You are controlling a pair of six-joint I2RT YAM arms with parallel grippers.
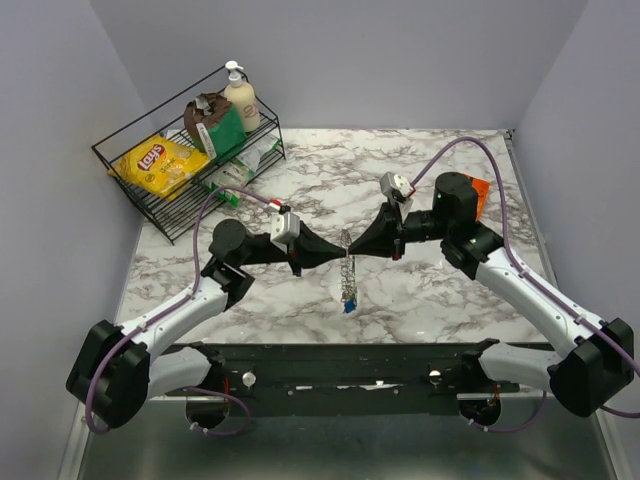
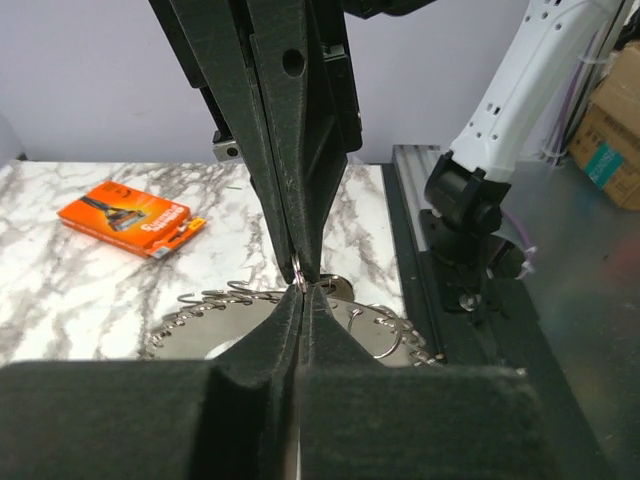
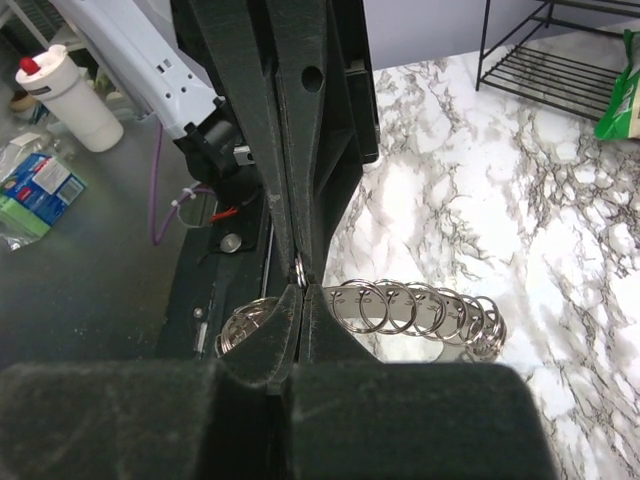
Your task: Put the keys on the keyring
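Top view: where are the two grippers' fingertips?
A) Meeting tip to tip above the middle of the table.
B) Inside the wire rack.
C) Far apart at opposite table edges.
A: the left gripper and the right gripper point at each other, tips together, with the keyring hanging from them.

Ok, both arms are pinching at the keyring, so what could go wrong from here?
Both jaws are shut tip to tip on one thin wire loop of the keyring; it may slip free or bend. The blue key at its near end might snag if the arms move.
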